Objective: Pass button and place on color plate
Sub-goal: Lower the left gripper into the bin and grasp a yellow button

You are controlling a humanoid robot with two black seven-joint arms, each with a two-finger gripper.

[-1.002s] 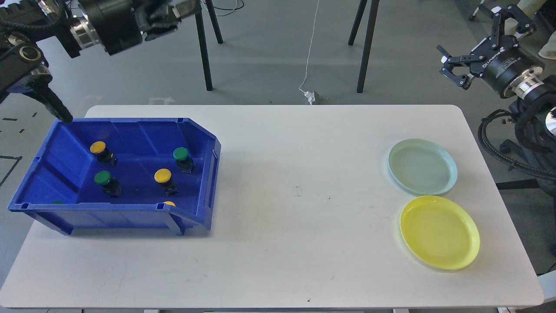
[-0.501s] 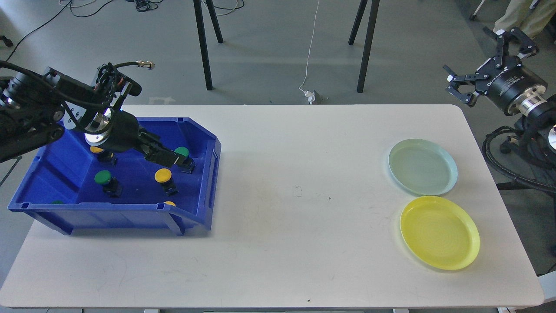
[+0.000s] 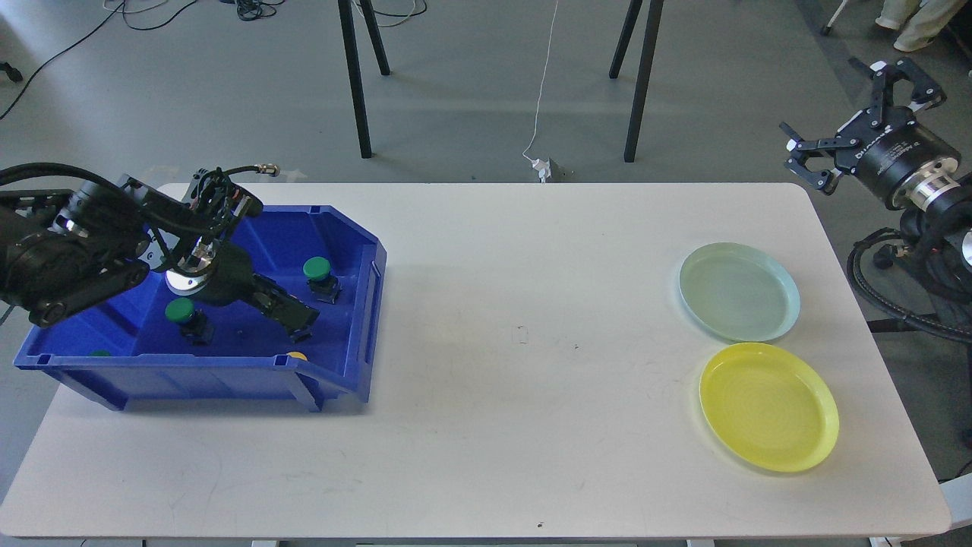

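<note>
A blue bin (image 3: 363,334) on the table's left holds push buttons: a green one (image 3: 317,269) at the right, a green one (image 3: 180,310) at the left, and a yellow one (image 3: 297,355) half hidden by the front wall. My left gripper (image 3: 295,317) is down inside the bin, over the spot where a yellow button stood. That button is hidden under it, and its dark fingers cannot be told apart. My right gripper (image 3: 854,118) is open and empty, held high off the table's far right corner. A pale green plate (image 3: 738,291) and a yellow plate (image 3: 768,405) lie at the right.
The white table (image 3: 516,395) spreads between bin and plates. Another green cap (image 3: 99,353) peeks over the bin's front left rim. Black stand legs (image 3: 357,83) and a white cable are on the floor behind the table.
My left arm came down from above the bin into it, and its gripper moved onto the middle yellow button, covering it. My right gripper drifted slightly right, still open.
</note>
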